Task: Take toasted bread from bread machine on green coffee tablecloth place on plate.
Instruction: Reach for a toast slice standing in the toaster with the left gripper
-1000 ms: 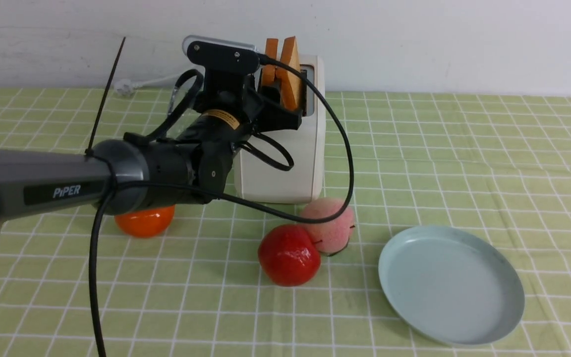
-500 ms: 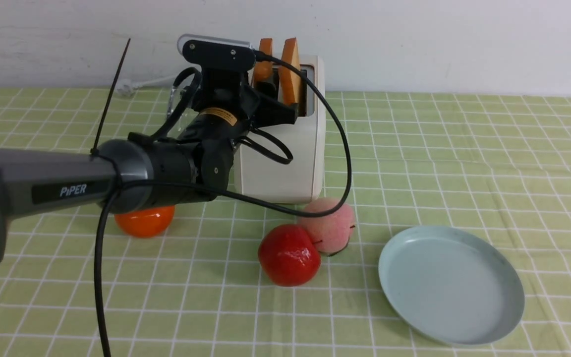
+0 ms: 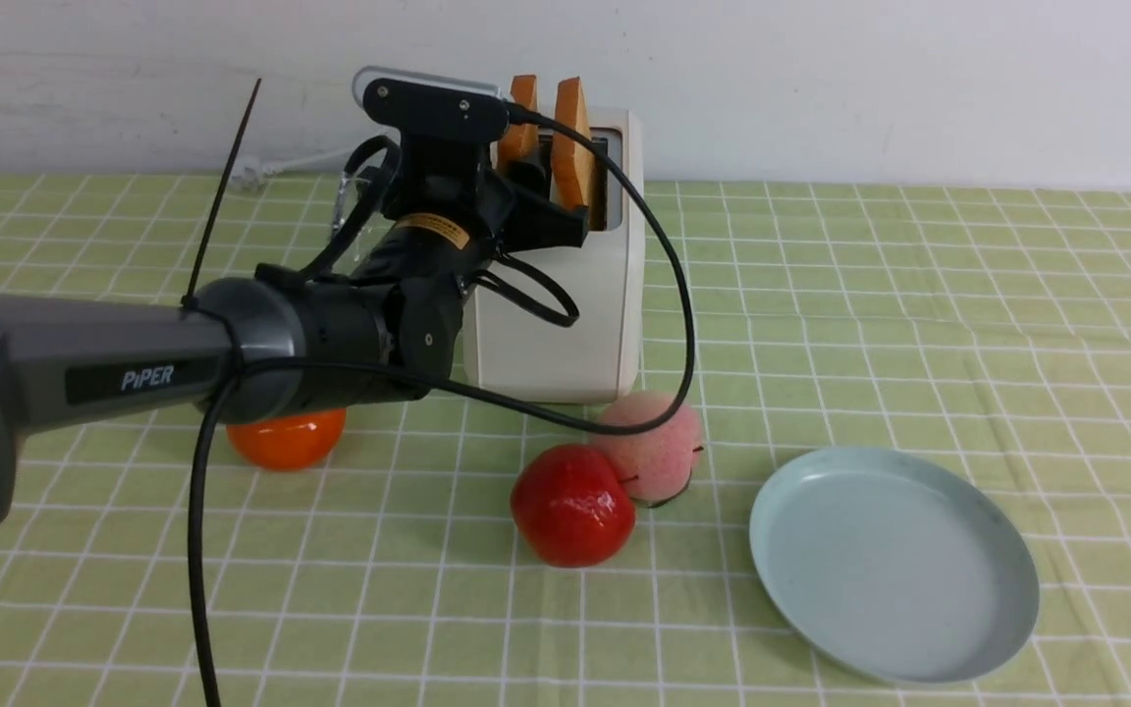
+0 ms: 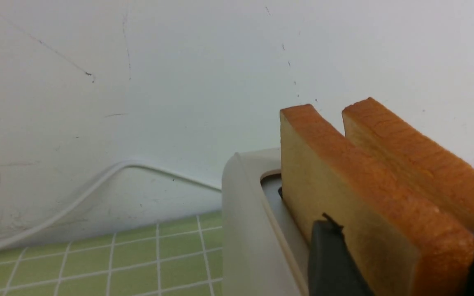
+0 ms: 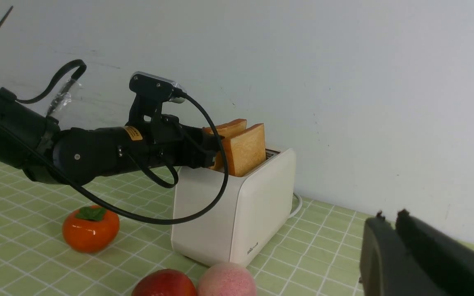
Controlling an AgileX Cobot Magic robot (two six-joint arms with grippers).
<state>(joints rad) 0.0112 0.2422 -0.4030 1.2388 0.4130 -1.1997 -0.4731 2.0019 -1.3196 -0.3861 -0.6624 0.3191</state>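
Left gripper (image 3: 529,175) sits slightly further toward 9 o'clock than a second ago. Left toast slice (image 3: 523,110) and right toast slice (image 3: 571,137) still stand upright. Jaws pinch the left toast slice, one finger (image 4: 329,259) flat on its face. Both slices sit in the bread machine (image 3: 595,324), at 12 o'clock on the green coffee tablecloth (image 3: 919,295). Plate (image 3: 894,570) lies at 4 o'clock from it, well apart. Right gripper (image 5: 391,216): jaws pressed together, holding nothing.
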